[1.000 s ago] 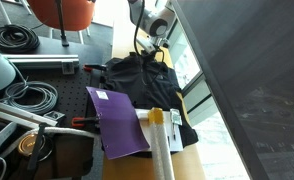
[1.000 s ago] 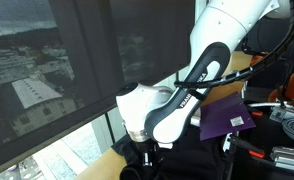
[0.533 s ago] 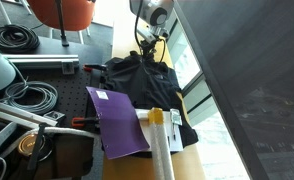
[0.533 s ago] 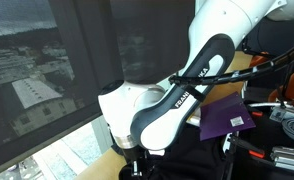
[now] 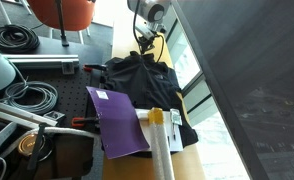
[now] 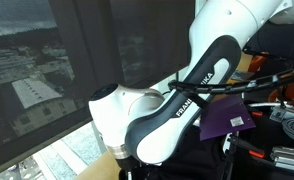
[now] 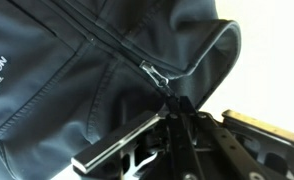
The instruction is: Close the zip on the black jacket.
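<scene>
The black jacket [image 5: 147,85] lies spread on the wooden table, collar end at the far side. In the wrist view its fabric [image 7: 57,70] fills the left and middle of the frame, and the zip [image 7: 112,40] runs diagonally down to a silvery slider with a pull tab. My gripper [image 7: 175,103] has its fingers pressed together right at that pull tab and appears shut on it. In an exterior view the gripper [image 5: 147,42] stands at the jacket's far collar end. In an exterior view the white arm hides the gripper, and only a dark patch of jacket [image 6: 192,165] shows.
A purple folder [image 5: 117,120] lies on the jacket's near left part and also shows in an exterior view [image 6: 227,118]. A yellow-capped white roll [image 5: 159,140] lies at the near edge. Coiled black cables [image 5: 17,40] and an orange chair [image 5: 65,12] are to the left. A window runs along the right.
The gripper has moved slightly along the jacket's far end toward the collar; in an exterior view the arm has shifted left. The jacket stays put.
</scene>
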Robot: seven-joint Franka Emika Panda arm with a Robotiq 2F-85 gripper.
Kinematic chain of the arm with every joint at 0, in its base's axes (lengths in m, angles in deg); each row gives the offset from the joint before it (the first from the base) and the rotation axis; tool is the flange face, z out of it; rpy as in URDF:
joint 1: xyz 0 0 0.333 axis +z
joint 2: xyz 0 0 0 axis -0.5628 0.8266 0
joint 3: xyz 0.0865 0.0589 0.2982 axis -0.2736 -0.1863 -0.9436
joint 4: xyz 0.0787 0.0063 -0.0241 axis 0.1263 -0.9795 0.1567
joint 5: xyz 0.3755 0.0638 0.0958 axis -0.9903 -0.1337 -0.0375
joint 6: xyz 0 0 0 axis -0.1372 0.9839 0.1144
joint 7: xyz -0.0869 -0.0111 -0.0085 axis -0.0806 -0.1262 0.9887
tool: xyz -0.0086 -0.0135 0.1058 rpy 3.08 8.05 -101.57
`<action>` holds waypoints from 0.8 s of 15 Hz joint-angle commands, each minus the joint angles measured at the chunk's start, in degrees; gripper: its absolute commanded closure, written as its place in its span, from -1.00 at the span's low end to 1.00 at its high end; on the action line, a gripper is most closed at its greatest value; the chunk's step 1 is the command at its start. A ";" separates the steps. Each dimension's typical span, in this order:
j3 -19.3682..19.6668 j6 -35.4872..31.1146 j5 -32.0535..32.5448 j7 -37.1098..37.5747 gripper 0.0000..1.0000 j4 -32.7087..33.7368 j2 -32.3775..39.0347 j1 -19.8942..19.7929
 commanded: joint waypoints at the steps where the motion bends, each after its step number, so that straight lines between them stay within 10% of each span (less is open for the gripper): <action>1: -1.18 0.93 0.05 -0.79 0.96 3.40 1.41 1.46; 12: 0.65 -1.93 0.44 -3.49 0.96 -2.93 -2.36 -0.69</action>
